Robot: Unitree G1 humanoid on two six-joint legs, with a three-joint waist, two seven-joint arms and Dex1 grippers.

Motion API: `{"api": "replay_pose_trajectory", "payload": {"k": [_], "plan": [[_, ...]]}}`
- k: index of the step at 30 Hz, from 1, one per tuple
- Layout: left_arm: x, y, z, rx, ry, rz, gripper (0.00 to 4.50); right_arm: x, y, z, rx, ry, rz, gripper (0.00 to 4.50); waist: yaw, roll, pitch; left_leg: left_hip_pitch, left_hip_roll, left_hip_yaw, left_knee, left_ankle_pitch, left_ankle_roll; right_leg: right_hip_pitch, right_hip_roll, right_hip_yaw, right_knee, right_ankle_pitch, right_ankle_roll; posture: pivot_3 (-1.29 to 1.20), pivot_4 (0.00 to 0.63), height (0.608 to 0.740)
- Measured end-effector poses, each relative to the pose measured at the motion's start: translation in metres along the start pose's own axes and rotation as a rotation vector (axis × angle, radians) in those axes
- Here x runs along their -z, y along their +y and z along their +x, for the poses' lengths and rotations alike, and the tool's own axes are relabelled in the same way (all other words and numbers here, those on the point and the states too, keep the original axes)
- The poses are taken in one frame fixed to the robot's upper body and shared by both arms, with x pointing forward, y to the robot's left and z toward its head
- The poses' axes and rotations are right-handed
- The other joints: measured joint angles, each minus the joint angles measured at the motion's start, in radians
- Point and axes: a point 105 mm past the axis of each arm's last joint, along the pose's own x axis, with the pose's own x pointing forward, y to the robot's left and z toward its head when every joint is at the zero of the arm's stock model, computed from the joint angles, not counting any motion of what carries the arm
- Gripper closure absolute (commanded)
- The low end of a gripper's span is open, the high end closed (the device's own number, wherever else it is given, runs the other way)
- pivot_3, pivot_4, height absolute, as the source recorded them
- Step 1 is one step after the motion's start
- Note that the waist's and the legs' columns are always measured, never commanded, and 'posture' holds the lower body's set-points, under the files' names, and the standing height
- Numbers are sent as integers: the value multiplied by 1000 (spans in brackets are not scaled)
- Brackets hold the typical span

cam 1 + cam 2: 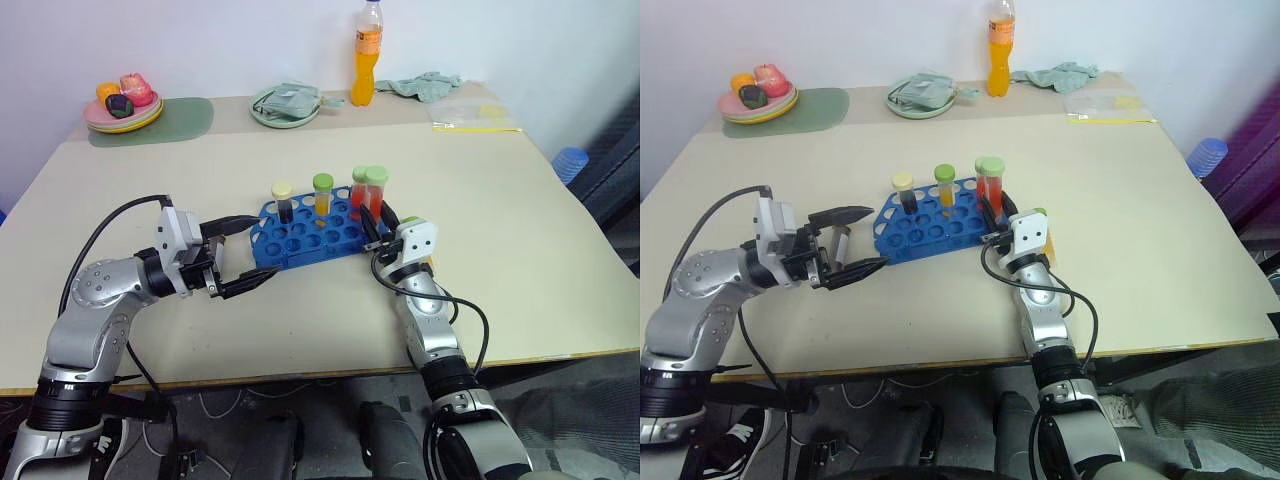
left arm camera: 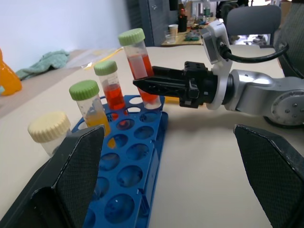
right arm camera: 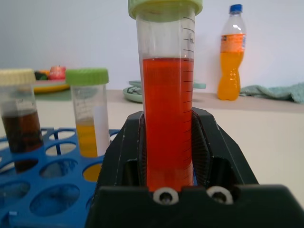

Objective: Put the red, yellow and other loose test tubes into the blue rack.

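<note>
The blue rack (image 1: pixel 300 235) lies mid-table. Standing in it are a cream-capped test tube with dark contents (image 1: pixel 283 201), a green-capped yellow one (image 1: pixel 322 196) and a green-capped red one (image 2: pixel 113 91). My right gripper (image 1: pixel 378 222) is shut on another green-capped red test tube (image 2: pixel 138 64), held roughly upright at the rack's right end. The fingers (image 3: pixel 199 147) clamp its lower half and its bottom shows below them, but I cannot tell whether it sits in a hole. My left gripper (image 1: pixel 258 250) stands open and empty by the rack's left end.
Along the back of the table are a plate of fruit (image 1: pixel 123 103) on a green mat (image 1: pixel 170 120), a green plate holding a cloth (image 1: pixel 287 104), an orange drink bottle (image 1: pixel 367 55), a crumpled green cloth (image 1: pixel 425 85) and a clear plastic bag (image 1: pixel 470 115).
</note>
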Motion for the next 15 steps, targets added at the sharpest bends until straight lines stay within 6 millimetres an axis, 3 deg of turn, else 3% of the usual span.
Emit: {"api": "replay_pose_trajectory", "payload": {"k": [15], "plan": [[-2, 4, -4, -16, 11, 2, 0, 3, 1, -1, 33, -25, 32, 3720, 0, 0, 0, 1, 0, 0, 0, 0, 0, 0, 0, 0, 0, 0, 0, 0, 150, 740]]}}
